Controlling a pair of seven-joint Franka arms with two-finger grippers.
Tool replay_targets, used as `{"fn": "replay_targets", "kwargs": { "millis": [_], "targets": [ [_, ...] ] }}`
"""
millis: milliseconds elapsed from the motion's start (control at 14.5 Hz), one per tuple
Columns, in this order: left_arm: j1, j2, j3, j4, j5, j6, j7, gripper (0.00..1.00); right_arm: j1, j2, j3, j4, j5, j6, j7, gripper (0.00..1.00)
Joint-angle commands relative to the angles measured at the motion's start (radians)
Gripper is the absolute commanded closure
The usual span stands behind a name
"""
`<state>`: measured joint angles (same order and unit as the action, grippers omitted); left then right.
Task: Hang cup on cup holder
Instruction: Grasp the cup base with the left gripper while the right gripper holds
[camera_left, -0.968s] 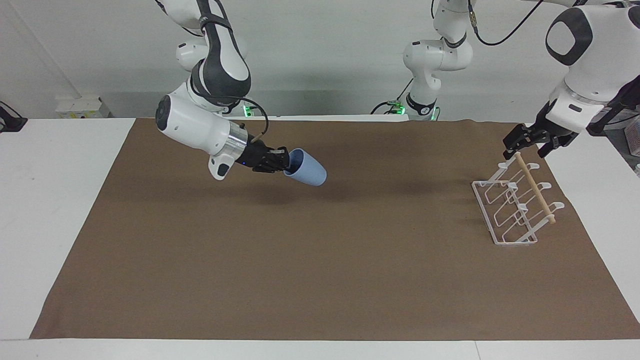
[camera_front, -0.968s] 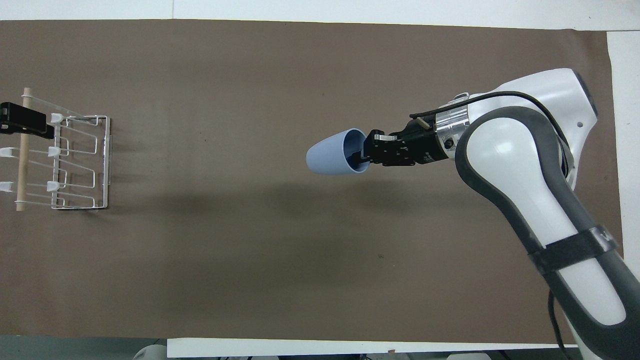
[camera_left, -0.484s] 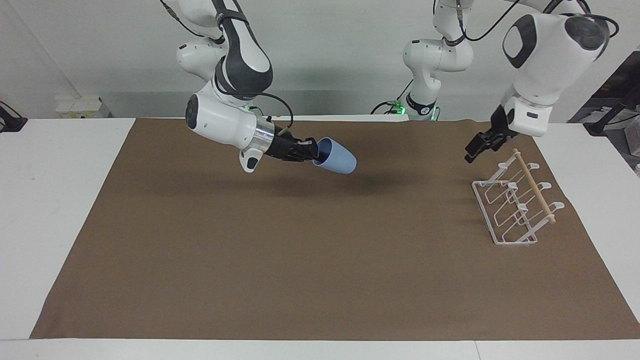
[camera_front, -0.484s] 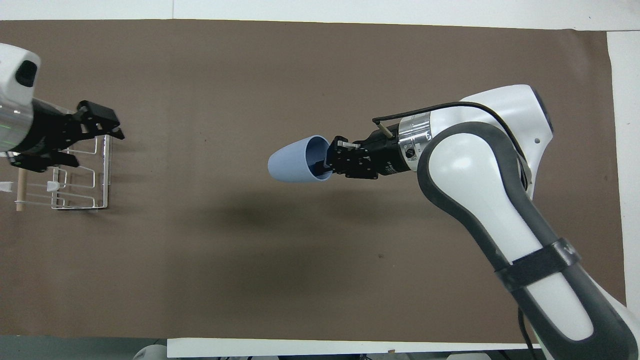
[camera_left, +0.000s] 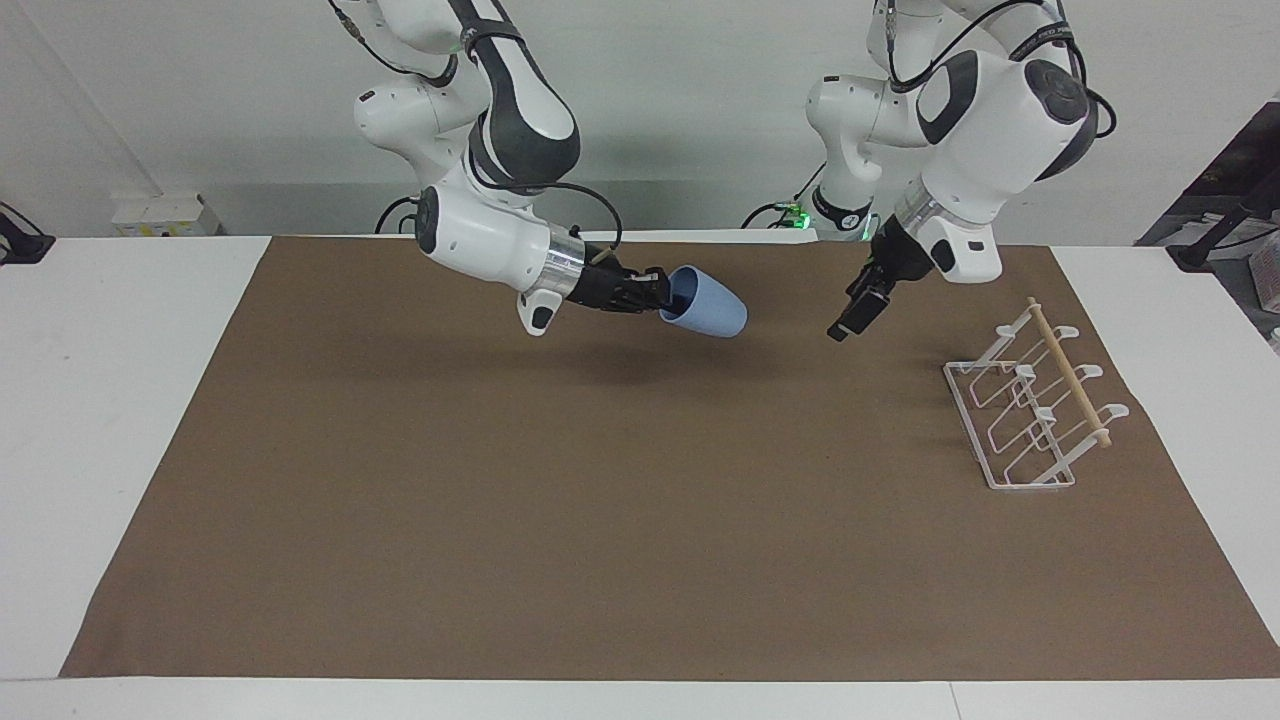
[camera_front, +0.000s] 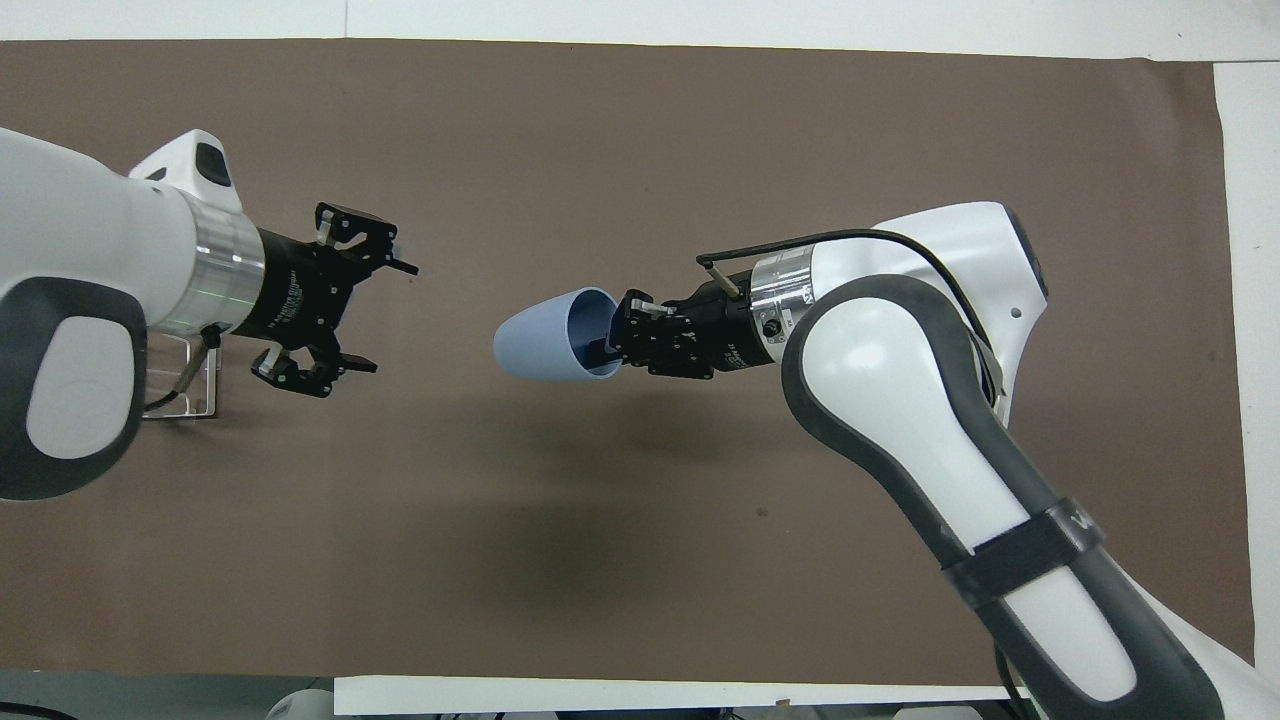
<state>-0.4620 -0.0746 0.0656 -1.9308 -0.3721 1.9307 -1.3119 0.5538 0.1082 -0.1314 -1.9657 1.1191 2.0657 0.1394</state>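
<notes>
Above the brown mat (camera_left: 640, 520), two arms have closed on each other since a second ago, a light blue cup (camera_left: 708, 307) carried between them.

Against the earlier frames, the right gripper (camera_left: 660, 292) has carried the cup toward the left arm's end of the table and lifted it slightly; it grips the rim, one finger inside the mouth, and the cup lies on its side in the air, base pointing at the other arm. The left gripper (camera_left: 848, 325), then just beside the cup holder's (camera_left: 1030, 410) wooden dowel (camera_left: 1070, 375), now hangs over bare mat near the cup, its fingers (camera_front: 350, 225) spread wide and holding nothing. The cup holder stands unmoved at the left arm's end of the mat.
</notes>
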Motion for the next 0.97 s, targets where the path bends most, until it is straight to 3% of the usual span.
{"fn": "replay_targets", "kwargs": {
  "millis": [0, 277, 484, 899],
  "targets": [
    [-0.037, -0.047, 0.013, -0.066, -0.077, 0.054, -0.088, 0.00, 0.000, -0.012, 0.000, -0.015, 0.045, 0.011, 0.029, 1.00],
    [-0.141, -0.060, 0.013, -0.109, -0.108, 0.143, -0.284, 0.00, 0.006, -0.012, 0.000, -0.018, 0.064, 0.016, 0.034, 1.00],
    [-0.190, -0.062, 0.011, -0.117, -0.110, 0.172, -0.329, 0.00, 0.009, -0.012, 0.000, -0.019, 0.065, 0.014, 0.054, 1.00],
    [-0.247, 0.006, 0.013, -0.125, -0.125, 0.323, -0.386, 0.00, 0.023, -0.013, 0.000, -0.024, 0.065, 0.016, 0.054, 1.00]
  ]
}}
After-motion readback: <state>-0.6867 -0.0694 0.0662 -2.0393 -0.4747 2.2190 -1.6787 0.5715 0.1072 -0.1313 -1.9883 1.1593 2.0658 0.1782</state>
